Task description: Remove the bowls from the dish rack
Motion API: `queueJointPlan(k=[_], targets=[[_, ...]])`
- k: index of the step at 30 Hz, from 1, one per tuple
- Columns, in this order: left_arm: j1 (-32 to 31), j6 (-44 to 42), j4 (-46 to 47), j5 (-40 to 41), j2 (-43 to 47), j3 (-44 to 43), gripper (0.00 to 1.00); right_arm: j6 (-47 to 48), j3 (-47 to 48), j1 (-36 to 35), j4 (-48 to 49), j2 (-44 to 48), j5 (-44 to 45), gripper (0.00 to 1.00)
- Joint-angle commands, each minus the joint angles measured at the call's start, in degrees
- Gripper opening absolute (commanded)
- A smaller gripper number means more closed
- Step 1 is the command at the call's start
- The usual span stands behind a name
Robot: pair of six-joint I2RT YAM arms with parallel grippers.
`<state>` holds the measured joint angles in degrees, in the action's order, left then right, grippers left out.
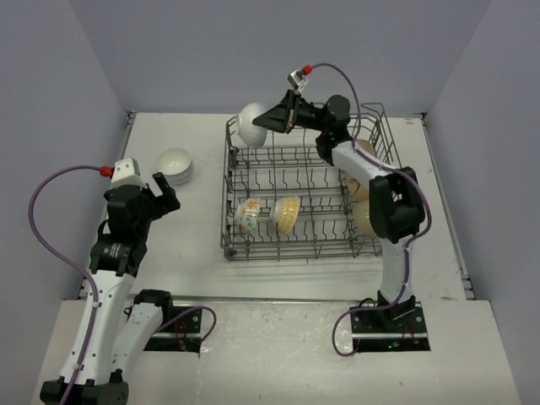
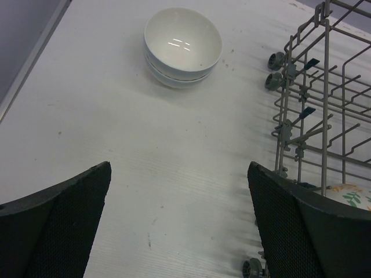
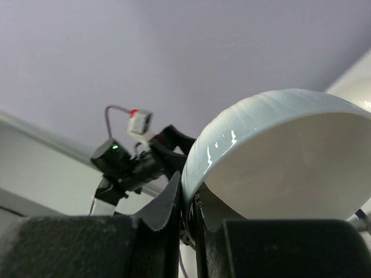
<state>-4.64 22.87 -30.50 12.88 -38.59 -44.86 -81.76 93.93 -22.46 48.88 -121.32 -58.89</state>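
Clamped on its rim by the right gripper [image 1: 272,118], a white bowl [image 1: 251,123] hangs above the dish rack [image 1: 229,194], at its far-left corner. The left gripper [image 1: 166,192] gapes empty near two stacked white bowls [image 1: 175,164] on the table [image 1: 198,221]. Two floral bowls [image 1: 270,215] and several tan bowls [image 1: 360,221] await unloading.

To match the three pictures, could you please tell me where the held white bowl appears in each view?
Top external: bowl upper centre, in the right end effector, at the rack's far-left corner.
Left wrist: not in it; the stacked bowls there are others.
Right wrist: fills the right half.
Shared landmark: the open left end effector, in all three.
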Motion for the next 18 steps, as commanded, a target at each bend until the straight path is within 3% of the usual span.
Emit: queueJointPlan(k=[1,5,6,8,9,10,12,13,18], targets=[[-0.5,-1.0,1.8,1.0,-0.4,-2.0,1.00,-4.6,4.8,1.7,15.4,6.4,-3.9,0.00],[-0.5,-0.5,0.3,-0.6,-2.2,-6.7,1.00,1.4,2.7,1.6,12.8,11.9,-10.6,0.00],[-0.5,0.4,-1.1,-1.4,-3.1,-8.6,1.00,9.1,1.3,1.5,10.8,14.4,-12.5,0.00],[-0.5,0.9,-2.9,-5.3,-7.3,-16.5,1.00,23.4,-5.5,1.5,-5.9,25.7,-15.2,0.00],[-0.5,1.5,-4.9,-7.2,-9.2,-19.7,1.00,34.8,-6.8,1.2,-19.9,30.3,-13.5,0.00],[-0.5,1.6,-5.9,-9.2,-10.9,-22.8,1.00,66.1,-5.2,-1.5,-52.6,34.6,-0.6,0.00],[-0.7,1.6,-8.1,-17.0,-16.8,-32.0,1.00,95.5,-4.5,-11.6,-70.4,43.2,16.5,0.00],[-1.4,1.7,-9.5,-18.3,-19.0,-35.3,1.00,99.3,-5.5,-14.5,-77.7,45.4,30.3,0.00],[-17.7,1.5,-16.8,-13.1,-32.8,-55.6,1.00,110.2,-15.7,-29.7,-82.9,55.6,56.8,0.00]])
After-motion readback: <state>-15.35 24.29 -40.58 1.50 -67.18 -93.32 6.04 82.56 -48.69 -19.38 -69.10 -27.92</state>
